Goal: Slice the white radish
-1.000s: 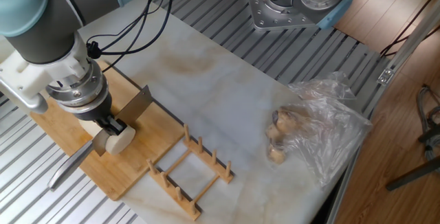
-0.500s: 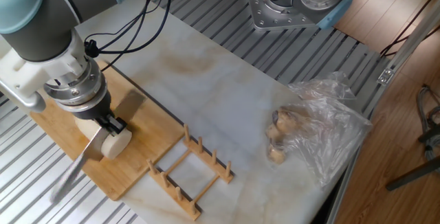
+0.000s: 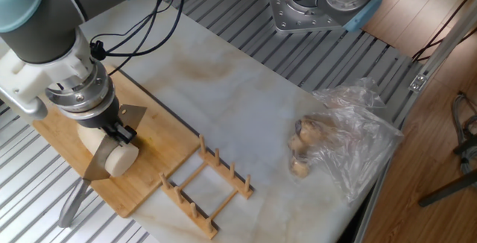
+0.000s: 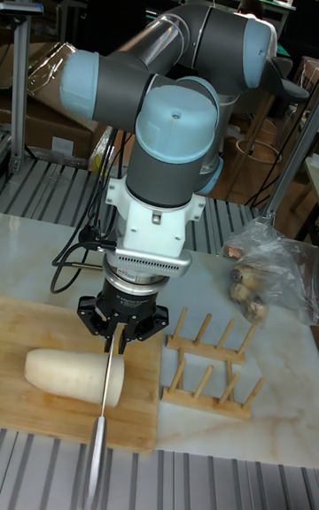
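**Knife swung across radish end**

Turned since half a second ago: blade now angled further, its flat pointing down-left over the radish's cut face, handle dropped lower toward the grating. Shifted slightly up with it, the arm's wrist.

Largest first. Grey and pale-blue arm point(image 4: 168, 147) reaching down over the left part of the table point(image 3: 246, 116), a marble-look top laid on ribbed metal. Lying on that top at left, a wooden board point(image 3: 160, 150), its near corner just beside a wooden rack point(image 3: 209, 187) with upright pegs. Well apart at the right edge, a crumpled clear bag point(image 3: 350, 135) holding brownish lumps.

On the board, under the wrist: radish point(image 4: 66, 374), a thick creamy-white cylinder lying on its side, rounded end toward the board's left in the tall view, flat cut end toward the rack in the fixed view. No loose discs seen.

Gripper point(image 4: 118, 333) black, loosened around the knife point(image 4: 105, 390) at the top of the blade; seen edge-on in the tall view, a thin line crossing the radish near its right end and touching it. Depth of cut into the flesh impossible to tell. Handle hanging past the board's front edge over the grating.
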Controlling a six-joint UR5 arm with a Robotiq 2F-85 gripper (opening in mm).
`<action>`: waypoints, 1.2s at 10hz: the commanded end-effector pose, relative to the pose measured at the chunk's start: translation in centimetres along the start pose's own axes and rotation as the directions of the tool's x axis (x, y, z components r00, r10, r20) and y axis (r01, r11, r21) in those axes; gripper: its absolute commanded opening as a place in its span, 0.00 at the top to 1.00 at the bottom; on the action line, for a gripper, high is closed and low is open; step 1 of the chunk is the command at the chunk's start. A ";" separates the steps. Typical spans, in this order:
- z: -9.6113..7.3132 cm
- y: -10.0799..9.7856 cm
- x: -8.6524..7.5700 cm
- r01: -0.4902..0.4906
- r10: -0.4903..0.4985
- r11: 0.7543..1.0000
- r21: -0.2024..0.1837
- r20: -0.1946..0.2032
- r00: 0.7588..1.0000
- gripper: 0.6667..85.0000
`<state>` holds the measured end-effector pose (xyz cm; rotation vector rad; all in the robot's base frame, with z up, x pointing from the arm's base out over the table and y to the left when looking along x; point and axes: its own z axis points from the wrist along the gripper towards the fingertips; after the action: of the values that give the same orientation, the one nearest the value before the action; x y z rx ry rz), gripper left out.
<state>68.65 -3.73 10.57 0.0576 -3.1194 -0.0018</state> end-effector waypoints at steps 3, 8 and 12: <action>-1.0 -0.7 -1.6 0.022 -0.022 1.000 -0.011 0.020 1.000 0.73; -0.6 0.0 -2.3 0.014 -0.013 1.000 -0.027 0.025 1.000 0.80; -1.0 0.3 -2.6 0.007 -0.007 1.000 -0.027 0.016 1.000 0.81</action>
<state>70.91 -3.78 11.15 0.0875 -3.1373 -0.0246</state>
